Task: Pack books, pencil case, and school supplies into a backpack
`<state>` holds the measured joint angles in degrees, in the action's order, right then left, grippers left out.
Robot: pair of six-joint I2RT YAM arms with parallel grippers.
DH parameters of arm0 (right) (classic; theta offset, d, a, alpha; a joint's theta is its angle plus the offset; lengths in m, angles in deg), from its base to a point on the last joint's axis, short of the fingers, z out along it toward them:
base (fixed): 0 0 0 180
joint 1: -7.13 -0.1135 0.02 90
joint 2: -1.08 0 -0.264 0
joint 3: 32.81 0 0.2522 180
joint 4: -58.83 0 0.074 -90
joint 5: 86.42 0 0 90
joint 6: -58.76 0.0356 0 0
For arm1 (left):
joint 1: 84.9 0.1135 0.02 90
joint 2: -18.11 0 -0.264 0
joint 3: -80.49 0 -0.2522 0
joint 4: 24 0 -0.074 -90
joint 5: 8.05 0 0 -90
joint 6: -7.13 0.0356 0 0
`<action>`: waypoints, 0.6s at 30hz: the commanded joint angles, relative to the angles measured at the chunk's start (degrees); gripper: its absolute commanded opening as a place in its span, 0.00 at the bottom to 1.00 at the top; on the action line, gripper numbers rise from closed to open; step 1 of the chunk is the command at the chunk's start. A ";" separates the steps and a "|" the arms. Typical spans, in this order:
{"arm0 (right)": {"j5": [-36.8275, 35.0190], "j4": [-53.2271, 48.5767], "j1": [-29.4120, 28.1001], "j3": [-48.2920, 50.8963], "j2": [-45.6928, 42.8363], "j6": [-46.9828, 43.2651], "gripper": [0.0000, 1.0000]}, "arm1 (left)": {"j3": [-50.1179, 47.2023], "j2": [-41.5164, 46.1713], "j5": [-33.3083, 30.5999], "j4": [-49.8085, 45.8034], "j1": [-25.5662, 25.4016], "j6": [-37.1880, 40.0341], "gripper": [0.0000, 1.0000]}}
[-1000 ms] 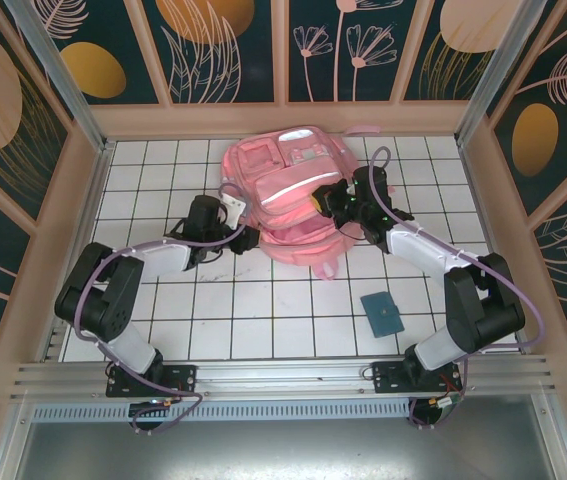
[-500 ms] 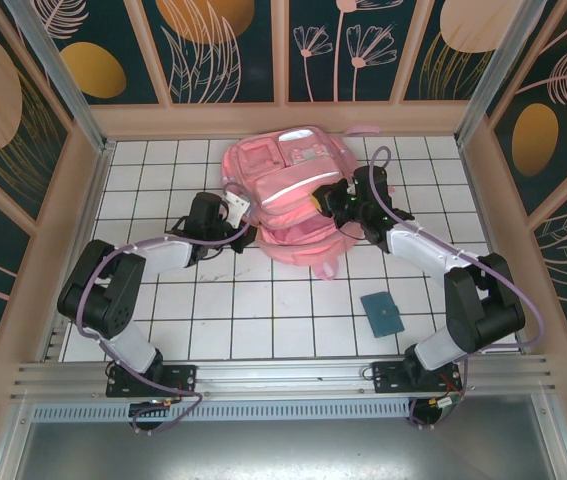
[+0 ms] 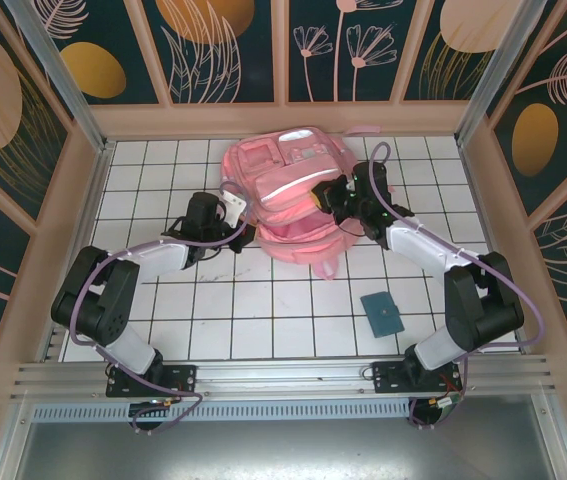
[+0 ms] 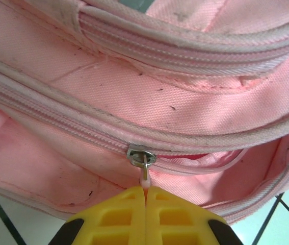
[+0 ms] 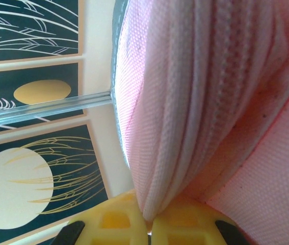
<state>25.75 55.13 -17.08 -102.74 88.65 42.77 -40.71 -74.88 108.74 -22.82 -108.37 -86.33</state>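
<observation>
Evidently we are at the zip-working step: the main compartment of the backpack (image 3: 288, 195) is being dealt with, and no books are in view. We judge the mouth is being opened rather than closed, since a flat teal item (image 3: 382, 313) lies unpacked on the worktop (image 3: 263, 310).

On the left, the left tool (image 3: 246, 235) reaches the backpack's near-left edge. Seen from its wrist, the left tool (image 4: 146, 191) has its yellow fingers pressed together on the thin pull tab (image 4: 145, 176), which hangs from the metal zip slider (image 4: 140, 155). To the left of the slider the zip looks joined. To its right the seam gapes and shows pink lining.

The backpack lies flat on the far middle of the worktop, between the two arms.

On the right, the right tool (image 3: 325, 200) meets the backpack's right side. From its wrist, the right tool (image 5: 149, 224) is shut on a thick fold of pink fabric (image 5: 185, 102), with piping and zip tape bunched between its fingers, and it seems to brace the bag.

Next, we think the tab must be drawn along the curved zip line. The pull should run in line with the teeth, while the right side holds the cloth taut so the soft bag does not slide or bunch. The thin tab could slip out of the pinch.

Well to the right, near the right arm's elbow, the teal item lies apart from the bag.
</observation>
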 commanded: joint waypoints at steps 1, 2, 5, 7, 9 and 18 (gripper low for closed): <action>-1.94 6.23 -0.11 -3.73 1.19 -2.34 0.00 | -0.27 0.62 4.90 1.00 -0.99 -0.91 0.00; -1.78 6.74 -0.35 -3.63 1.64 -2.31 0.00 | -0.59 1.30 5.18 1.06 -1.45 -1.30 0.00; -1.62 8.23 -0.71 -3.65 2.84 -2.44 0.00 | -2.19 3.05 6.15 2.57 -3.07 -4.29 0.00; -1.18 9.01 -0.92 -3.56 3.61 -2.43 0.00 | -2.91 3.84 6.52 4.17 -4.38 -6.96 0.00; -1.21 9.27 -1.19 -3.52 4.03 -2.57 0.00 | -3.10 4.49 6.35 5.26 -5.60 -9.55 0.00; -2.76 7.45 -0.96 -0.82 2.02 -3.72 0.00 | -3.99 8.95 -15.30 -2.57 -6.46 -12.90 0.17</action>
<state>25.58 57.34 -18.36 -103.41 92.65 41.37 -44.04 -68.22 103.10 -20.83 -115.29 -99.01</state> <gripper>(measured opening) 0.063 0.145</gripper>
